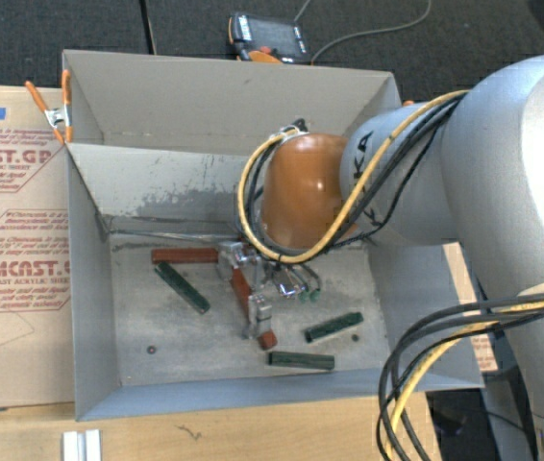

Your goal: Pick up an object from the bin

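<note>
Red-brown stick (pixel 241 286) lies mid-floor in the bin (pixel 89 286) — we see the gripper (pixel 248 290) down over it, jaws apart; two green sticks (pixel 333 327) lie toward the lower right.

The bin (pixel 224 104) is seen to be grey, with pale scratch marks on its back wall. Two red-brown sticks (pixel 184 255) (pixel 241 291) and three dark green sticks (pixel 181 288) (pixel 333 327) (pixel 301 360) are seen inside. The wrist cover (pixel 301 195) is coloured orange-brown, the cables (pixel 245 195) yellow and black, the arm (pixel 503 161) white.

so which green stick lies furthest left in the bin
The dark green stick slanting just below the red-brown stick; the other green sticks lie well to the right.
</note>
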`<move>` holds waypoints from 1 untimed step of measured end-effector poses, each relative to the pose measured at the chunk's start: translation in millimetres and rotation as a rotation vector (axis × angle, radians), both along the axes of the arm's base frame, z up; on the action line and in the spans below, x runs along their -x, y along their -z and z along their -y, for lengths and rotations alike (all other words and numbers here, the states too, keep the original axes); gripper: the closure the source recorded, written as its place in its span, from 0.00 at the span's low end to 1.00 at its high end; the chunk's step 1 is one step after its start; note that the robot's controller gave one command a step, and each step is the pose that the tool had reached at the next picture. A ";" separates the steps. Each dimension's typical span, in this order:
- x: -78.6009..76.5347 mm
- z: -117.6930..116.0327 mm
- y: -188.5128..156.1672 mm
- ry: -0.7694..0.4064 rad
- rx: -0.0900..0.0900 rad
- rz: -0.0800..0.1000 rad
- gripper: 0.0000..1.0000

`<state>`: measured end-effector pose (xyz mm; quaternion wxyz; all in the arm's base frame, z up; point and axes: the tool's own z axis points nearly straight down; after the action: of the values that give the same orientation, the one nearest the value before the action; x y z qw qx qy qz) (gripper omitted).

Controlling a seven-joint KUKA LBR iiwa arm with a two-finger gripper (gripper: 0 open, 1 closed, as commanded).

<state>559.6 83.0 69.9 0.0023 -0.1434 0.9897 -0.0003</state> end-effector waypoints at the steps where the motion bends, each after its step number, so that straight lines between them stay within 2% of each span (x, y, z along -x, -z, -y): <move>1: -9.6 55.3 -6.4 0.103 0.000 -0.001 0.00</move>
<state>569.2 27.7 76.4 0.0016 -0.0920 0.9958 -0.0003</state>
